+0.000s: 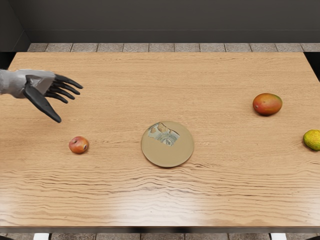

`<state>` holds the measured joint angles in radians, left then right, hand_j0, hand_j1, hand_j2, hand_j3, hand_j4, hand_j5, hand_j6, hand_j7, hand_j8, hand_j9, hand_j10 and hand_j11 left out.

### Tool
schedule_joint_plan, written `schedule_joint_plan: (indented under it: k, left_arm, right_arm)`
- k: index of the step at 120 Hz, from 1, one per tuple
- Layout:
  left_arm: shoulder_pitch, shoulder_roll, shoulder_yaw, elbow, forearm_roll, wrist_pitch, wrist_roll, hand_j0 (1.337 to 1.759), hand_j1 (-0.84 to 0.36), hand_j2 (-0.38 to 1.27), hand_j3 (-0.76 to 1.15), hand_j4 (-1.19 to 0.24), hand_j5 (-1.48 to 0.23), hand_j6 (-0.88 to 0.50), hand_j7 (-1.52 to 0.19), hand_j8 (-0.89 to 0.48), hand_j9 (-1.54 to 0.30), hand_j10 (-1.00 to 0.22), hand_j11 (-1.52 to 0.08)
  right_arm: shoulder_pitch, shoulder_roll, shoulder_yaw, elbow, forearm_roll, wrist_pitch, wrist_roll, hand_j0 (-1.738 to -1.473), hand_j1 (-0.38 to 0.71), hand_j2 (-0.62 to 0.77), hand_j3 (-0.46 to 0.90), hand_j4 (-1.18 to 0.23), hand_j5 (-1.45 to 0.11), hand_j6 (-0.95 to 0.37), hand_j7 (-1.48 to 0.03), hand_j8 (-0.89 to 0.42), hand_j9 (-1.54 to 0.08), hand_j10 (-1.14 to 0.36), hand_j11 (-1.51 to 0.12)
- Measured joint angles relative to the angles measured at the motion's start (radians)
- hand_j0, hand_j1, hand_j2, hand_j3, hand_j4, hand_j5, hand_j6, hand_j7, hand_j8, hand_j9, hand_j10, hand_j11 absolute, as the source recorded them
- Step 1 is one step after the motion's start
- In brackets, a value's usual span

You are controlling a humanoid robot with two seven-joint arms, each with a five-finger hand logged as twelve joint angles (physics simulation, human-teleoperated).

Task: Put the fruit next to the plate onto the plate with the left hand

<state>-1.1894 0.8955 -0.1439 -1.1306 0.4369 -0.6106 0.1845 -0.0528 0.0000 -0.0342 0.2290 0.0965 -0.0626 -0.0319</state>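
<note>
— Red with an orange blush, that small round fruit [78, 145]. Where does it lie?

— On the wooden table [150, 80], to the left of the plate [167, 154] and about level with it. It does not touch the plate; a stretch of bare wood lies between them. Its skin looks smooth, with a paler, shiny patch on one side.

— And the plate itself?

— Round, flat and tan, near the middle of the table, with a pale printed patch on its far part. The rest of its face is bare.

— What else is around?

— A mango [267, 104], red-orange turning green at one end, lies well to the right of the plate and a little farther back. A yellow-green fruit [312, 139] sits at the right edge of the view, partly cut off. Both are on the plate's other side, well apart from the red fruit. Only wood grain shows on the line from the red fruit to the plate.

— How is the hand held?

— The left hand [44, 86] comes in from the left edge over the far left part of the table, behind the red fruit and apart from it. Its back is grey. The dark fingers [67, 85] are spread and stretched toward the right, and the thumb points down toward the front. It is released, grasping nothing.
</note>
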Motion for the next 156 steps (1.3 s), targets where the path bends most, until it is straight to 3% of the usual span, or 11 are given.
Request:
schedule_joint_plan:
  k: [17, 24, 30, 38, 44, 51, 60, 74, 87, 112, 156]
  left_arm:
    - [-0.004, 0.000, -0.010, -0.071, 0.018, 0.000, 0.003, 1.658, 0.05, 0.05, 0.00, -0.25, -0.33, -0.25, -0.33, -0.25, -0.33, -0.25, -0.33]
    - [-0.008, 0.005, -0.011, -0.081, 0.021, 0.000, 0.034, 1.658, 0.05, 0.05, 0.00, -0.25, -0.33, -0.25, -0.33, -0.25, -0.33, -0.25, -0.33]
    - [-0.024, 0.007, -0.012, -0.092, 0.023, -0.001, 0.084, 1.658, 0.05, 0.05, 0.00, -0.25, -0.33, -0.25, -0.33, -0.25, -0.33, -0.25, -0.33]
    - [-0.089, 0.029, -0.012, -0.152, 0.024, -0.001, 0.228, 1.658, 0.05, 0.05, 0.00, -0.25, -0.33, -0.25, -0.33, -0.25, -0.33, -0.25, -0.33]
    - [-0.118, 0.050, -0.013, -0.206, 0.031, -0.001, 0.303, 1.658, 0.05, 0.05, 0.00, -0.25, -0.33, -0.25, -0.33, -0.25, -0.33, -0.25, -0.33]
    - [-0.130, 0.076, -0.014, -0.292, 0.111, -0.001, 0.356, 1.658, 0.05, 0.05, 0.00, -0.25, -0.33, -0.25, -0.33, -0.25, -0.33, -0.25, -0.33]
    - [-0.134, 0.077, -0.017, -0.365, 0.205, -0.001, 0.392, 1.658, 0.05, 0.05, 0.00, -0.25, -0.33, -0.25, -0.33, -0.25, -0.33, -0.25, -0.33]
    - [-0.081, 0.060, -0.016, -0.475, 0.396, 0.009, 0.415, 1.658, 0.05, 0.05, 0.00, -0.25, -0.33, -0.26, -0.33, -0.26, -0.33, -0.25, -0.33]
    - [-0.034, 0.020, -0.014, -0.524, 0.549, 0.131, 0.422, 1.658, 0.05, 0.05, 0.00, -0.26, -0.33, -0.26, -0.33, -0.26, -0.33, -0.26, -0.33]
    - [0.063, -0.094, -0.011, -0.540, 0.727, 0.311, 0.426, 1.658, 0.05, 0.05, 0.00, -0.26, -0.33, -0.26, -0.33, -0.26, -0.33, -0.26, -0.33]
    - [0.175, -0.085, -0.010, -0.580, 0.828, 0.374, 0.426, 1.658, 0.05, 0.05, 0.00, -0.26, -0.33, -0.26, -0.33, -0.26, -0.33, -0.26, -0.33]
  right_arm:
    - [0.000, 0.000, 0.000, 0.003, 0.000, 0.001, 0.000, -1.658, -0.31, -0.01, 0.00, -0.03, -0.04, -0.03, -0.04, -0.03, -0.04, -0.03, -0.04]
    - [-0.001, 0.000, 0.000, 0.005, 0.000, 0.001, 0.000, -1.658, -0.31, -0.01, 0.00, -0.03, -0.04, -0.03, -0.04, -0.03, -0.04, -0.03, -0.04]
    - [-0.001, 0.000, 0.000, 0.006, 0.000, 0.001, 0.000, -1.658, -0.31, -0.01, 0.00, -0.03, -0.04, -0.03, -0.04, -0.03, -0.04, -0.03, -0.04]
    - [-0.001, 0.000, 0.000, 0.007, -0.001, 0.002, 0.000, -1.658, -0.31, -0.01, 0.00, -0.03, -0.04, -0.03, -0.04, -0.03, -0.04, -0.03, -0.04]
    - [-0.001, 0.000, 0.000, 0.008, -0.001, 0.002, 0.000, -1.658, -0.31, -0.01, 0.00, -0.03, -0.04, -0.03, -0.04, -0.03, -0.04, -0.03, -0.04]
    - [-0.001, 0.000, -0.001, 0.009, -0.001, 0.002, 0.000, -1.658, -0.31, -0.01, 0.00, -0.03, -0.04, -0.03, -0.04, -0.03, -0.04, -0.03, -0.04]
    - [-0.001, 0.000, -0.002, 0.010, -0.001, 0.002, 0.000, -1.658, -0.31, -0.01, 0.00, -0.03, -0.04, -0.03, -0.04, -0.03, -0.04, -0.03, -0.04]
    - [-0.001, 0.000, -0.002, 0.011, -0.001, 0.003, 0.000, -1.658, -0.31, -0.01, 0.00, -0.03, -0.04, -0.03, -0.04, -0.03, -0.04, -0.03, -0.04]
    - [-0.001, 0.000, -0.002, 0.012, -0.002, 0.003, 0.000, -1.658, -0.31, -0.01, 0.00, -0.03, -0.04, -0.03, -0.04, -0.03, -0.04, -0.03, -0.04]
    - [-0.001, 0.000, -0.003, 0.011, -0.002, 0.003, 0.000, -1.658, -0.31, -0.01, 0.00, -0.03, -0.04, -0.03, -0.04, -0.03, -0.04, -0.03, -0.04]
    - [-0.003, 0.000, -0.004, 0.012, -0.002, 0.003, 0.000, -1.658, -0.31, -0.01, 0.00, -0.03, -0.04, -0.03, -0.04, -0.03, -0.04, -0.03, -0.04]
